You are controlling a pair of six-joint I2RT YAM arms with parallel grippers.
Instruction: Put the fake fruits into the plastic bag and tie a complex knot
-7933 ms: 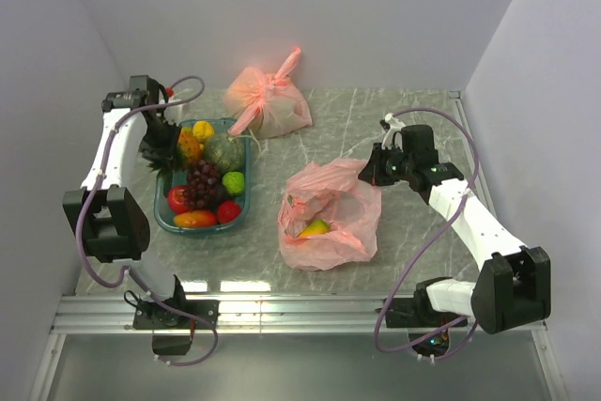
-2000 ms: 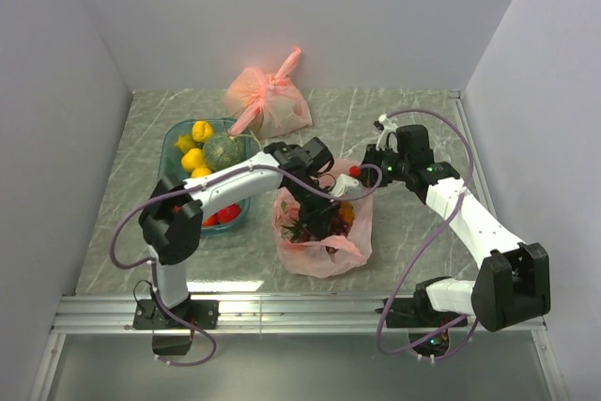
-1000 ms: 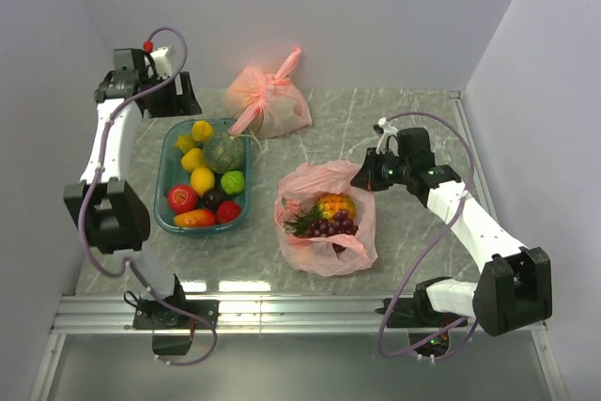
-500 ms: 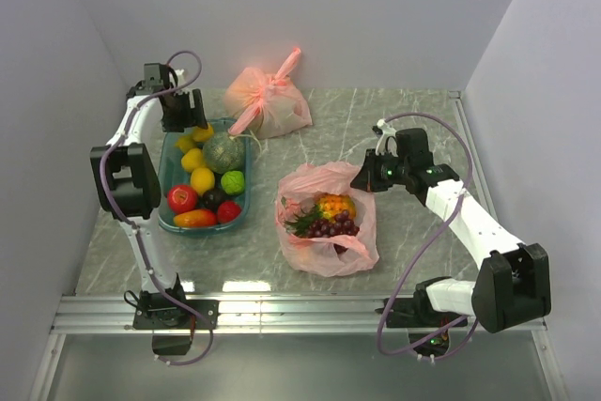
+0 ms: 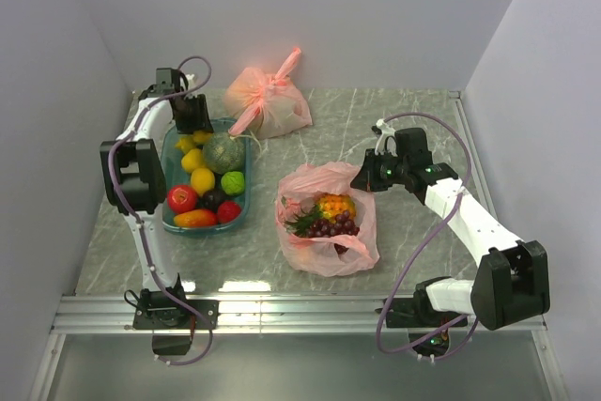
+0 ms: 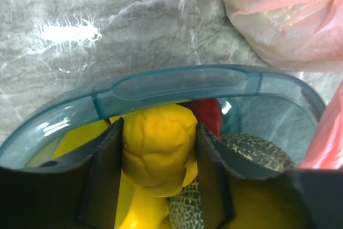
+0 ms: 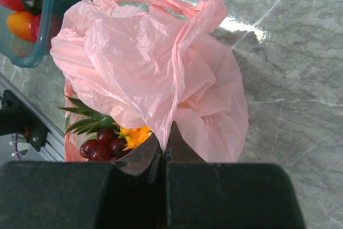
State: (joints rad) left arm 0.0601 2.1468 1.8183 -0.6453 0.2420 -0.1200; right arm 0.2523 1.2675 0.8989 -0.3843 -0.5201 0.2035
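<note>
The salmon-pink plastic bag [image 5: 349,241] lies open mid-table with a pineapple [image 5: 334,204] and purple grapes [image 5: 329,225] inside. My right gripper [image 5: 361,178] is shut on the bag's far right rim and holds it up. In the right wrist view the film [image 7: 150,57] is pinched between the closed jaws [image 7: 166,132], with grapes [image 7: 99,148] below. My left gripper [image 5: 193,119] is down in the far end of the teal tub [image 5: 161,196]. Its fingers press both sides of a bumpy yellow fruit [image 6: 158,154]. No knot shows on this bag.
The tub holds a green melon [image 5: 223,152], a lemon [image 5: 202,180], a lime [image 5: 233,182], a red apple [image 5: 179,198] and an orange mango [image 5: 194,219]. A paler tied peach bag [image 5: 268,100] sits at the back, close to the tub's far right corner.
My left gripper has come down and right from above the tub's far rim onto the yellow fruit. The right gripper and the bag have stayed put.
</note>
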